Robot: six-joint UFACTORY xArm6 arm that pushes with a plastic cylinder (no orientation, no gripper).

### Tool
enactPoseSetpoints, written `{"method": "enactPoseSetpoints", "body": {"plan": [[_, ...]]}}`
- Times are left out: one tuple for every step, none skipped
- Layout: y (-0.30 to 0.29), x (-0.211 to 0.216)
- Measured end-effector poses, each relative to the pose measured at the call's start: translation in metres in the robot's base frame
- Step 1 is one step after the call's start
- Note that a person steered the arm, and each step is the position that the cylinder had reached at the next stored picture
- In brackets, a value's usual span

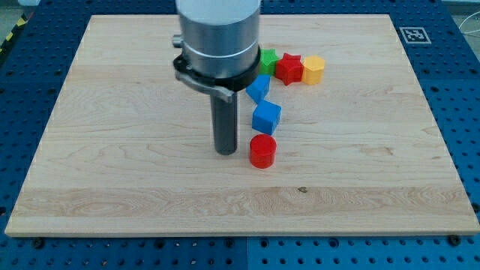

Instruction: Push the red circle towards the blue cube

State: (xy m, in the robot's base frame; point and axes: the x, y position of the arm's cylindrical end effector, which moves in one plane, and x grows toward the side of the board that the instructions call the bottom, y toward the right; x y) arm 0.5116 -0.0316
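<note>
The red circle is a short red cylinder on the wooden board, a little below the middle. The blue cube stands just above it, a small gap between them. My tip rests on the board just to the left of the red circle, close to it, and below-left of the blue cube. The rod rises from there into the grey arm housing at the view's top.
A second blue block lies above the blue cube. Above it, in a row: a green block partly hidden by the arm, a red star-like block, a yellow block. A marker tag sits at the top right corner.
</note>
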Motion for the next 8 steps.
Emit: {"method": "enactPoseSetpoints", "body": {"plan": [[0.002, 0.021], [0.018, 0.052], [0.048, 0.067], [0.061, 0.061], [0.061, 0.046], [0.061, 0.038], [0.061, 0.038], [0.061, 0.037]]}}
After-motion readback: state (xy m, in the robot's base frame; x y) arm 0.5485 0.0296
